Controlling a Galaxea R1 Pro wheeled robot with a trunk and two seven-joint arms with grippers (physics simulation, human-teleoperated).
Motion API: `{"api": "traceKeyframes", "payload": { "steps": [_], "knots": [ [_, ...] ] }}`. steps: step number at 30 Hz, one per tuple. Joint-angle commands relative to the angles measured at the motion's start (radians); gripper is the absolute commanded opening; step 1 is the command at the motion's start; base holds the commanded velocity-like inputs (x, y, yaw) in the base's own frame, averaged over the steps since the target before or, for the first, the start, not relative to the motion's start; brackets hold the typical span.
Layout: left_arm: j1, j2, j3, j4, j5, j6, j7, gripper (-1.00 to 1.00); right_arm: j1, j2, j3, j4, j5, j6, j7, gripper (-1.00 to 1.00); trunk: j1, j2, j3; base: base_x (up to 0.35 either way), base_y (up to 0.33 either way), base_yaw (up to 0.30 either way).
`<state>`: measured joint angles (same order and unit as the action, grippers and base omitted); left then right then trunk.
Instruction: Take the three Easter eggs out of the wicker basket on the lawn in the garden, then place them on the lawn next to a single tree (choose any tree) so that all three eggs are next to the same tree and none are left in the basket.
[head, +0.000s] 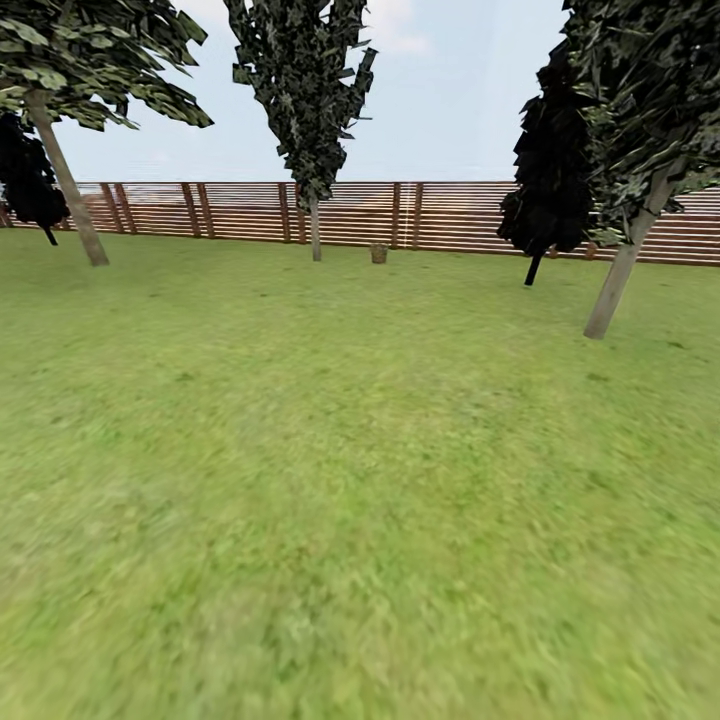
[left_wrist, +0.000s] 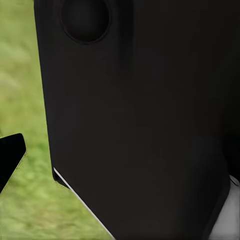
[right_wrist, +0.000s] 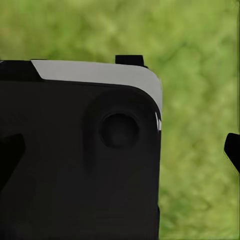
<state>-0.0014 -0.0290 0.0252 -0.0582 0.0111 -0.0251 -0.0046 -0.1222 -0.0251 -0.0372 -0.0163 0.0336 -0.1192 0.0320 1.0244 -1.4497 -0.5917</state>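
Wide open lawn (head: 360, 500) here, mottled green all the way back to a brown slat fence (head: 450, 215) under a pale sky. The wicker basket (head: 379, 253) sits tiny by the fence, just beside the middle tree (head: 315, 225); eggs too small to make out. Wrist views are mostly dark robot body over grass, so can't tell either end effector's state.

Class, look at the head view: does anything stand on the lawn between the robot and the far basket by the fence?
Nothing visible does: open lawn runs up to the basket; the trees stand off to either side.
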Motion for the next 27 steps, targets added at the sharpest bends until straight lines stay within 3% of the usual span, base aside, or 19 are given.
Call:
{"api": "traceKeyframes", "payload": {
  "steps": [1, 10, 27],
  "knots": [
    [0.000, 0.000, 0.002, 0.000, 0.001, -0.002, -0.001, 1.00, -0.001, -0.001, -0.004, 0.001, 0.006, -0.004, 0.003, 1.00, 0.001, 0.000, -0.001, 0.337, 0.000, -0.002],
    [0.000, 0.000, 0.002, 0.000, 0.001, -0.002, 0.000, 1.00, -0.001, -0.004, -0.004, 0.000, 0.011, -0.005, 0.003, 1.00, 0.001, 0.000, -0.001, 0.336, 0.000, -0.151],
    [0.000, 0.000, 0.002, 0.000, 0.001, -0.003, 0.000, 1.00, -0.001, -0.008, -0.005, -0.001, 0.001, -0.005, 0.003, 1.00, 0.001, 0.000, -0.002, 0.337, 0.000, -0.006]
  ]
}}
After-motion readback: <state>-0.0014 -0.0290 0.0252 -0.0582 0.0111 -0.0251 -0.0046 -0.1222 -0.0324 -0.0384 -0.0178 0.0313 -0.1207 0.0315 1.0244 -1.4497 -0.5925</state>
